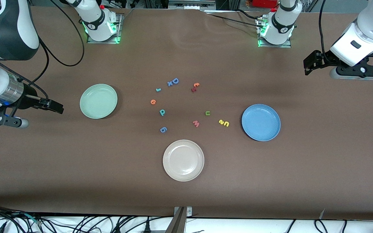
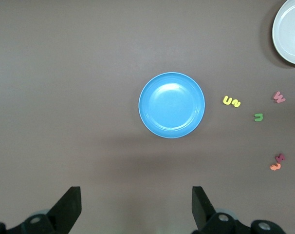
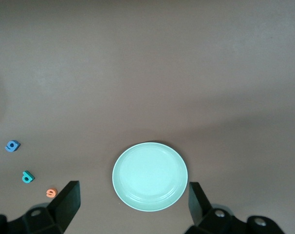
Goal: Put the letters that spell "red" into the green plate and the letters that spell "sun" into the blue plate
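Observation:
The green plate lies toward the right arm's end of the table and the blue plate toward the left arm's end; both hold nothing. Between them lie the orange "e", the teal "d" and the small teal "r". The dark green "u" and the two touching yellow letters lie beside the blue plate. My right gripper hangs open over the table by the green plate. My left gripper hangs open by the blue plate.
A cream plate sits nearest the front camera. Other letters lie among the task's: a blue "D", a blue "6", a pink "w" and an orange-red pair.

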`<state>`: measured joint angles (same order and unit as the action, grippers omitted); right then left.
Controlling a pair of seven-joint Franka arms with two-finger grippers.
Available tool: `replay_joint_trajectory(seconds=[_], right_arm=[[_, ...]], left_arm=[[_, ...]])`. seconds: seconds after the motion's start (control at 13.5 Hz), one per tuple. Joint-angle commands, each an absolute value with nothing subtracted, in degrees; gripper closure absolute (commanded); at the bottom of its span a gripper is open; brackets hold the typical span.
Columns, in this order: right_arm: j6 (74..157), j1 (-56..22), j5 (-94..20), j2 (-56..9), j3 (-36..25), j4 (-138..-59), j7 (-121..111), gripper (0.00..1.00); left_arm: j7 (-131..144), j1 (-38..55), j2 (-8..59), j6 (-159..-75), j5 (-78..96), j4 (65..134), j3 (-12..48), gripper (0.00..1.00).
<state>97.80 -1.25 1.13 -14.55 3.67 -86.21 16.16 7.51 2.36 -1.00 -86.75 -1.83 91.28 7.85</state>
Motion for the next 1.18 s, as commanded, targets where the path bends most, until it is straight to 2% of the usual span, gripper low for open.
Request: replay_joint_trajectory(seconds=[0.0,1.11], right_arm=[[97.6,-1.1,2.0,-13.3,4.1,-87.5,17.2,0.02],[97.7,-1.1,2.0,-13.3,4.2,-87.9,17.3,0.02]], left_arm=[[8.0,2.8,-1.1,-87.3,-4.3,91.3,8.2,0.00],[8.5,2.8,1.1,-87.8,-4.7,90.8,9.6,0.00]])
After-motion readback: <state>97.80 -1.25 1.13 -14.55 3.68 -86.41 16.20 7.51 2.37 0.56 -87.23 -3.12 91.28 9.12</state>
